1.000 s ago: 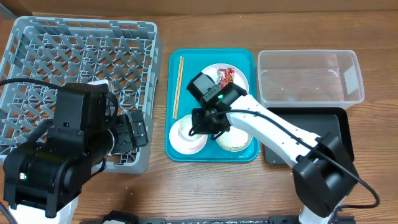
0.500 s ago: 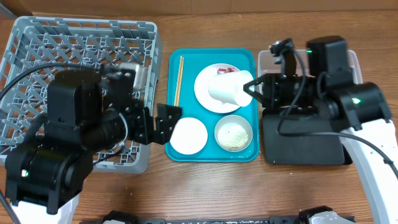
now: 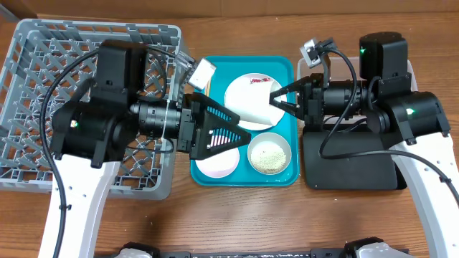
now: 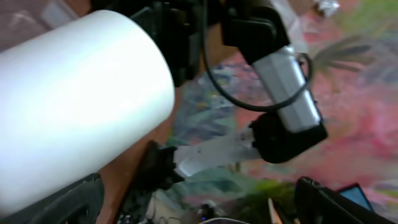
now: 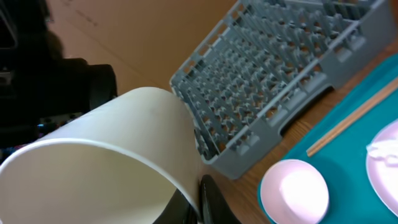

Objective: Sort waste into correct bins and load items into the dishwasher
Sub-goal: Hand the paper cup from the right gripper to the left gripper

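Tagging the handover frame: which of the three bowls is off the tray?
The tall white bowl, held sideways in the right hand above the plate. The rice-filled bowl and the small white bowl sit on the teal tray.

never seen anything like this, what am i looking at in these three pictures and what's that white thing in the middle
This is a robot with two arms at a wooden table, each ending in a two-finger gripper. One picture is taken from above. The other two come from small cameras on the wrists, so they look along the fingers. On the table are a grey dish rack, a teal tray, a clear tub and a black tray. The teal tray carries a white plate with a red wrapper, a bowl of white grains and a white bowl. The white thing is a cup. The right gripper pinches its rim and holds it on its side above the tray. The left gripper is wide open, facing the cup.
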`<state>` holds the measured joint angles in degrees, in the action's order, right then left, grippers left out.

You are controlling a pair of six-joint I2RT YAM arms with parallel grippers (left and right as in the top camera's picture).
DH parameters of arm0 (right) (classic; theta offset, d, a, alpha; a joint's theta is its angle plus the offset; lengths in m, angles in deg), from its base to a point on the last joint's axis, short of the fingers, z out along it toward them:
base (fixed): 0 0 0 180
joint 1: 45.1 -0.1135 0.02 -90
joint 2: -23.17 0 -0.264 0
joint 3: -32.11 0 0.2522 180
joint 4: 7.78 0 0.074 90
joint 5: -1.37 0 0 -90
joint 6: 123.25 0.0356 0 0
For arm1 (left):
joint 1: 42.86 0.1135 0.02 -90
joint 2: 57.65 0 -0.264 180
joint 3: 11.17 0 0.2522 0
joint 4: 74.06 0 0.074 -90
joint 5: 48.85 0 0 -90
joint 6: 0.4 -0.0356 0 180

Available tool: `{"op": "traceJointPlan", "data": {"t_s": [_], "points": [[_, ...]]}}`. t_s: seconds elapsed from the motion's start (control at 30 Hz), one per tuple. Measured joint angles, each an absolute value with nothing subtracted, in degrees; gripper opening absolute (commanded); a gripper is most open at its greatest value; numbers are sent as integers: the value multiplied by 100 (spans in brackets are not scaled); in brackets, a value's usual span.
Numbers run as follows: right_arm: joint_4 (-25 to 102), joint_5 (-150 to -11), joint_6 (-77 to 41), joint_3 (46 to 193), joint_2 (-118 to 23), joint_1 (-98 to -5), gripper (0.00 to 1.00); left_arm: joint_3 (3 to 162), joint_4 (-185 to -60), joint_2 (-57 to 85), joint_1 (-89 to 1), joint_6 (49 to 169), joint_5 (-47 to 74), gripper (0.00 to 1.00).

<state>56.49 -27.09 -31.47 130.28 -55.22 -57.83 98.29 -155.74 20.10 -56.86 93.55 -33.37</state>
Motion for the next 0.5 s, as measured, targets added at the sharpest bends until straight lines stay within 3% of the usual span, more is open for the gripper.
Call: {"op": "traceJointPlan", "data": {"t_s": [0.17, 0.5], "points": [[6038, -2539, -3214, 13028, -5522, -5774, 4, 9829, -15581, 2015, -5623, 9140, -3796, 96], [5937, -2257, -3286, 13028, -5382, -5298, 4, 9829, -16392, 2015, -4831, 8725, -3501, 100]]}}
